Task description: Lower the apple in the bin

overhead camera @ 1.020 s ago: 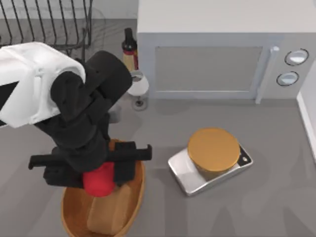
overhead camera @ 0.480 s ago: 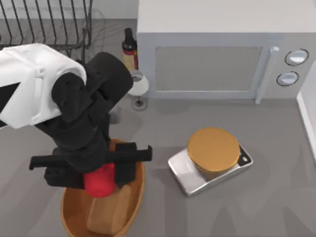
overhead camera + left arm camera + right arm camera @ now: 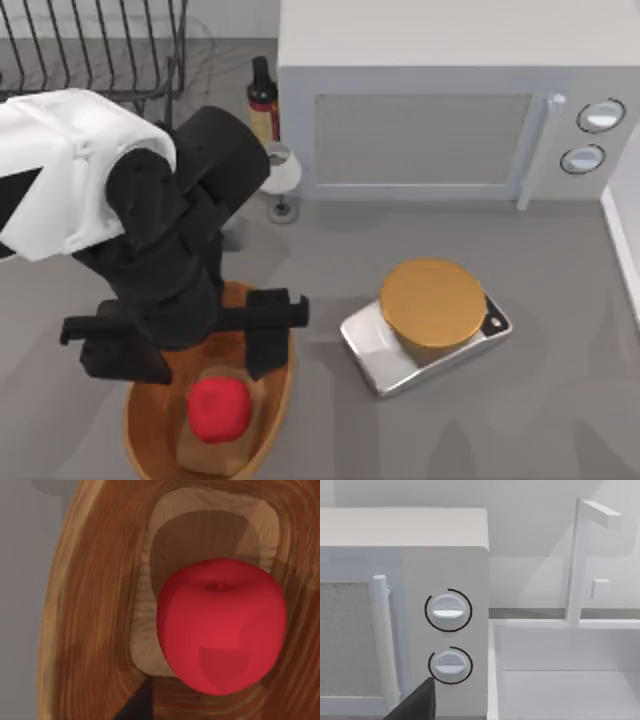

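Now 1 apple (image 3: 219, 409) inside the bin (image 3: 140, 425), free of the left gripper (image 3: 180, 345).

Microwave (image 3: 440, 100), scale (image 3: 425, 330), rack (image 3: 95, 45) – bottle (image 3: 262, 100), glass (image 3: 281, 180)

At the lower left of the top view, the apple (image 3: 219, 409) lies inside the wicker basket (image 3: 146, 431), on its flat bottom. The left gripper (image 3: 180, 345) hangs just above the basket's upper rim, fingers spread, apart from the apple. A kitchen scale (image 3: 430, 325) sits right of the basket, near centre. The microwave (image 3: 450, 100) fills the upper right. A bottle (image 3: 262, 97) and wine glass (image 3: 281, 178) stand left of it, and a wire rack (image 3: 95, 45) occupies the upper left.
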